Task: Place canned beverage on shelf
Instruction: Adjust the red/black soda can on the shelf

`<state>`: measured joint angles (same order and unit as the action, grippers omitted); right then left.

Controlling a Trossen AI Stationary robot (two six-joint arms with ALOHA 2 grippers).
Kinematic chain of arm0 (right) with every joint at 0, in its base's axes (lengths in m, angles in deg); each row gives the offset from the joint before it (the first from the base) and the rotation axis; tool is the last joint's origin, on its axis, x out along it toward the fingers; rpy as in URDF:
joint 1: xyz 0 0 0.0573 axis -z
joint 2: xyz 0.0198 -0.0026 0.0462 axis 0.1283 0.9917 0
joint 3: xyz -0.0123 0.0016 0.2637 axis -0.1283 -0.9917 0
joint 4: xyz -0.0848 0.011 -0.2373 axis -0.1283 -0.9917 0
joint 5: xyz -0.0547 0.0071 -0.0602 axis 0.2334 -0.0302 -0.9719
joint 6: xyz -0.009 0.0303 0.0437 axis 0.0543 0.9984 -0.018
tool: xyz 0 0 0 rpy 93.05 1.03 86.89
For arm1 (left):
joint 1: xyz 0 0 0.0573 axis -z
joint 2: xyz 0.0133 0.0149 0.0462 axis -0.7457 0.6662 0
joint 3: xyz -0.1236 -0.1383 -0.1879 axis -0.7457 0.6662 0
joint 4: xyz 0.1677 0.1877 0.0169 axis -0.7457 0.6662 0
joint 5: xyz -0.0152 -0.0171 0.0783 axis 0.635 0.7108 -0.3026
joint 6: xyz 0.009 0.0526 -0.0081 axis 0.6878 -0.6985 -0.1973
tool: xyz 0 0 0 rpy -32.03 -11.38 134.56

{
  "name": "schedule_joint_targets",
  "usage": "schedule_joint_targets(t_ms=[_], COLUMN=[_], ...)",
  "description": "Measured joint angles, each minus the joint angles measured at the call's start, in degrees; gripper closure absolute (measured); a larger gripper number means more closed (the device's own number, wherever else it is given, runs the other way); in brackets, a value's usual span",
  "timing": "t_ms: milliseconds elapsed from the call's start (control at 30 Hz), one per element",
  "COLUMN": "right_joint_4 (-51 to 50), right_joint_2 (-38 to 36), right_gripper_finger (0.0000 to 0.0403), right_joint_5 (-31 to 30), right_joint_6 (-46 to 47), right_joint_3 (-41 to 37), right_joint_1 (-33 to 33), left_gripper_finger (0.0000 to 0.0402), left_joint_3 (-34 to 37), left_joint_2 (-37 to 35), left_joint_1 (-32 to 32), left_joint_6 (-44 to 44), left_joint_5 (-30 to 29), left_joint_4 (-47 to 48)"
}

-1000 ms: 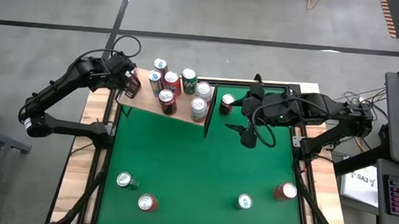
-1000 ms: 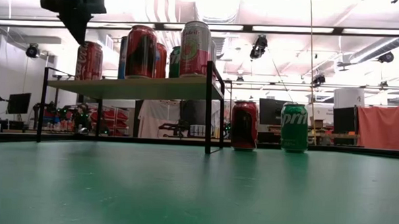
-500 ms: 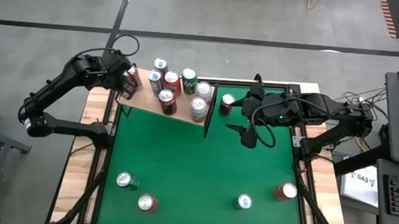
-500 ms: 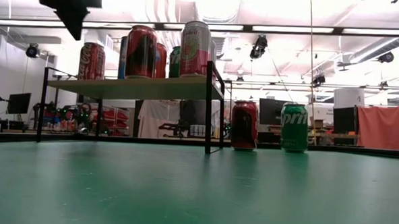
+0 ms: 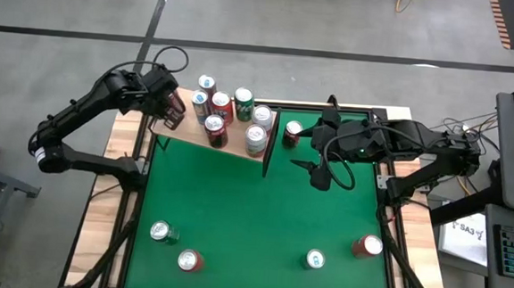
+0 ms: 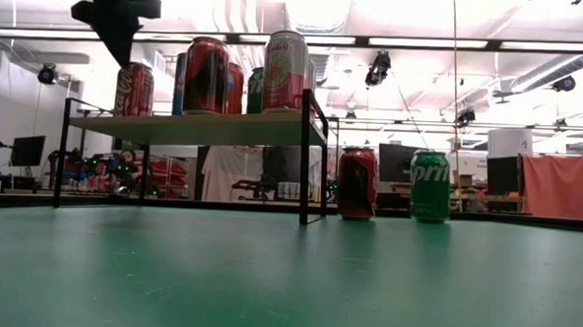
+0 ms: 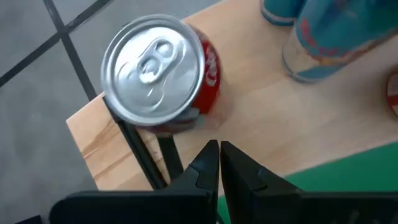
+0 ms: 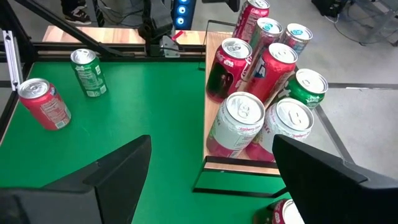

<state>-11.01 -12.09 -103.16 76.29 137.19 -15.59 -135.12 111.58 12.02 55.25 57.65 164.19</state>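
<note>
While closed, left gripper [image 7: 219, 163] hovers beside red can [image 7: 163, 74] at shelf [image 7: 292, 118] corner.

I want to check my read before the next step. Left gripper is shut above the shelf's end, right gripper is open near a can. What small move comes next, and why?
Probably the left gripper, still shut, nudges the red can at the shelf's end further in along the shelf. Its jaws are shut and empty with that can nearest, while the right gripper stays still, open and empty.

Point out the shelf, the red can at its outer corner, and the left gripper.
shelf [image 5: 179, 130], high view, bare board.
red can [image 7: 155, 68], left wrist view, silver lid.
left gripper [image 7: 219, 163], left wrist view, between shut fingertips.
</note>
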Motion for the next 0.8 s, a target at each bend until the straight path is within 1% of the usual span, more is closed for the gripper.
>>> schedule_joint_targets(t_ms=[100,367,800], right_joint_4=[0.00,-0.15,-0.24], right_joint_2=[0.00,0.00,0.00], right_gripper_finger=[0.0076,0.0076,0.0076], right_joint_5=[0.00,0.00,0.00], right_joint_6=[-0.33,-0.46,-0.35], right_joint_3=[0.00,0.00,0.00], right_joint_1=[0.01,0.00,0.01], left_gripper_finger=[0.0402,0.0401,0.0401], left_joint_3=[0.12,0.14,0.14], left_joint_2=[1.40,3.70,6.19], left_joint_1=[0.00,0.00,-0.07], left_joint_6=[0.00,-0.37,-1.37], left_joint_5=[-0.35,-6.12,-9.16], left_joint_4=[-0.73,-1.01,-2.44])
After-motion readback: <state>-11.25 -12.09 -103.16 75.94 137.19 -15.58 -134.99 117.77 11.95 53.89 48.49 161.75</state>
